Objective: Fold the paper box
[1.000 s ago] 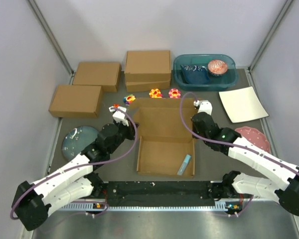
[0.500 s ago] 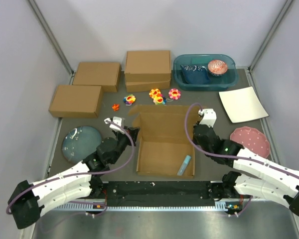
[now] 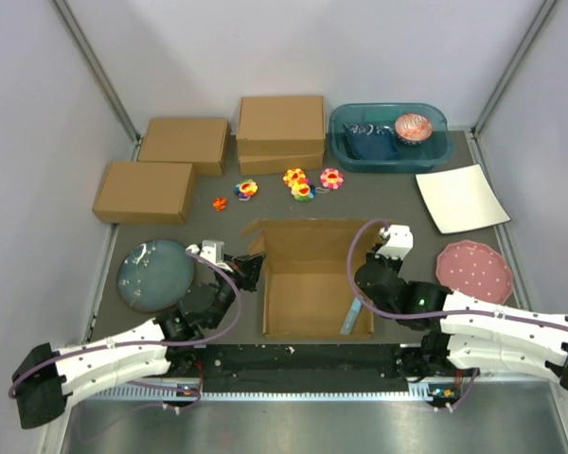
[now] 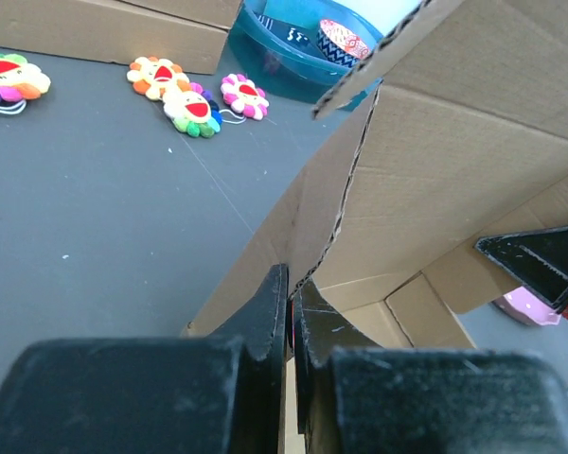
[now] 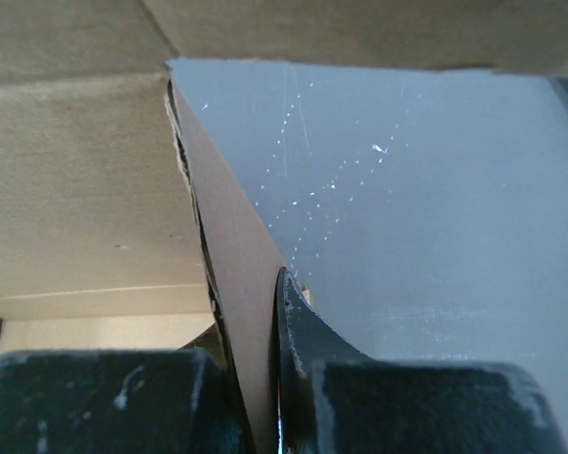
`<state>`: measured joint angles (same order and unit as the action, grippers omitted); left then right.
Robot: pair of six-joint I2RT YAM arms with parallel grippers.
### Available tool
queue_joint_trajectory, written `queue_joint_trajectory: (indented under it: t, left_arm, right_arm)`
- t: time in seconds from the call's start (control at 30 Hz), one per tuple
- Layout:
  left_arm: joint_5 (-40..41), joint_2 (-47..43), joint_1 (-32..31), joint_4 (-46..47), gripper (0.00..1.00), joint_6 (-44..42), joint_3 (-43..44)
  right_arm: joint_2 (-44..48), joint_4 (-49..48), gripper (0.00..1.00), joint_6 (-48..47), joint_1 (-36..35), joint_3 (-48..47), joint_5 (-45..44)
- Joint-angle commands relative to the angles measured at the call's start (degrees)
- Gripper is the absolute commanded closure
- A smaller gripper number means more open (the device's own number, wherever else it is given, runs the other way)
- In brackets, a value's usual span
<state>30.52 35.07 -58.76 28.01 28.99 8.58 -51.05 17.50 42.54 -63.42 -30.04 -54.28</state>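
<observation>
The paper box (image 3: 312, 284) is a brown cardboard piece lying open at the table's near middle, its lid panel raised and leaning toward the front. A small light-blue strip (image 3: 352, 314) lies inside at the right. My left gripper (image 3: 250, 269) is shut on the box's left side flap; in the left wrist view (image 4: 292, 295) the cardboard (image 4: 454, 170) sits pinched between the jaws. My right gripper (image 3: 362, 276) is shut on the right side flap; in the right wrist view (image 5: 253, 317) the flap (image 5: 232, 246) runs between the fingers.
Four ready-made brown boxes (image 3: 144, 191) (image 3: 185, 144) (image 3: 281, 132) stand at the back left. A teal bin (image 3: 388, 137) is back right. A white sheet (image 3: 461, 198) and pink plate (image 3: 473, 268) lie right, a blue-grey plate (image 3: 151, 272) left. Flower toys (image 3: 303, 184) lie behind the box.
Both grippers have drawn back toward the near edge while holding the side flaps. The lid panel, flat before, has risen and swung forward, uncovering one of the flower toys behind it.
</observation>
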Motion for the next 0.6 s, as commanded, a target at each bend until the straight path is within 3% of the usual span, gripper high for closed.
queue_joint_trajectory:
  t: [0.0, 0.57]
  left_arm:
    - [-4.2, 0.3, -3.5, 0.5, 1.0, 6.7, -1.5]
    - [-1.6, 1.7, -5.3, -3.7, 1.0, 16.4, 1.2]
  right_arm:
    - [-3.4, -0.4, 1.0, 9.6, -4.9, 3.6, 9.0]
    - [-8.3, 6.0, 1.0, 14.1, -12.3, 3.8, 3.4]
